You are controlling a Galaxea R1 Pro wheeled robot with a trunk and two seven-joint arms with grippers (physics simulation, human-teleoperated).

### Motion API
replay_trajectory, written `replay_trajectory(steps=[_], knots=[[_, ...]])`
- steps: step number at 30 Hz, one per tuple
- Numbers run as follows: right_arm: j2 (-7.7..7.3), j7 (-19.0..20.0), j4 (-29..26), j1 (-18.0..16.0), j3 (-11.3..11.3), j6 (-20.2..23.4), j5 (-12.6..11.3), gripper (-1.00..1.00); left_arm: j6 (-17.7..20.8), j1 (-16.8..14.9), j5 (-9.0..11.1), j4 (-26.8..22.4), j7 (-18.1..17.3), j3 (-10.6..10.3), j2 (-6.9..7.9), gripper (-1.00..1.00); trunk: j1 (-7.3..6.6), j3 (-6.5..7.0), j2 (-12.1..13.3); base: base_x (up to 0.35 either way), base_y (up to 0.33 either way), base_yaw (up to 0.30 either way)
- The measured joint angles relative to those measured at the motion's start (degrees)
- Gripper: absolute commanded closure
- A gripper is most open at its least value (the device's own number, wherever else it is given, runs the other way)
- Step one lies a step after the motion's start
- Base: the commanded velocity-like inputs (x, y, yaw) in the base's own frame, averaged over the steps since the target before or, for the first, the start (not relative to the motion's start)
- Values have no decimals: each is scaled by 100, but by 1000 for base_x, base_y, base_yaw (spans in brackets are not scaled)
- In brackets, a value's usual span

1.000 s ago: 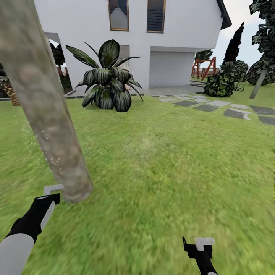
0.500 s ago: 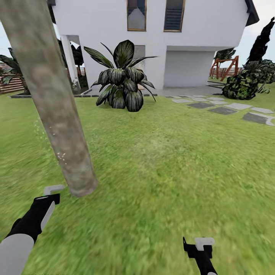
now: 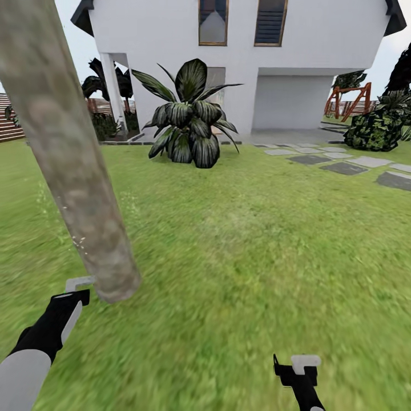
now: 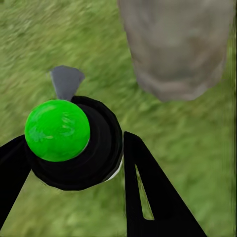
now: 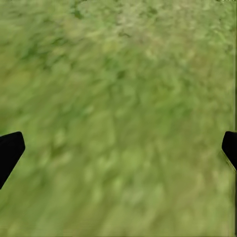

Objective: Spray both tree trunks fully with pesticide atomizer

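A thick, pale grey-brown tree trunk (image 3: 74, 171) leans across the left of the head view, and its foot meets the lawn just ahead of my left gripper (image 3: 64, 308). That gripper is shut on the pesticide atomizer (image 4: 69, 136), a black body with a bright green round top and a grey nozzle (image 3: 79, 282) pointing toward the trunk's base (image 4: 177, 44). My right gripper (image 3: 298, 366) hangs low at the right over bare grass, its black fingertips (image 5: 11, 150) spread wide apart and open, holding nothing.
A big dark-leaved plant (image 3: 188, 120) stands ahead in front of a white house (image 3: 319, 51). Grey stepping stones (image 3: 342, 166) and bushes (image 3: 377, 128) lie to the right, and a brown slatted fence (image 3: 8, 123) runs at the far left. Lawn stretches all around.
The whole head view has swung: the house and plant have slid rightward in the picture and the fence has come in at the left. Both arms hold the same pose.
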Motion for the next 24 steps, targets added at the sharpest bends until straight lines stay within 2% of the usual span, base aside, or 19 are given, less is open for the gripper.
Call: replay_trajectory(steps=[12, 24], knots=[[2, -2, 0, 0, 2, 0, 2, -100, -3, 1, 6, 0, 0, 0, -1, 100, 0, 0, 0, 135, -248, 13], [1, -4, 0, 0, 2, 0, 2, -100, 0, -2, -3, -9, 0, 0, 6, 100, 0, 0, 0, 7, -272, 264]])
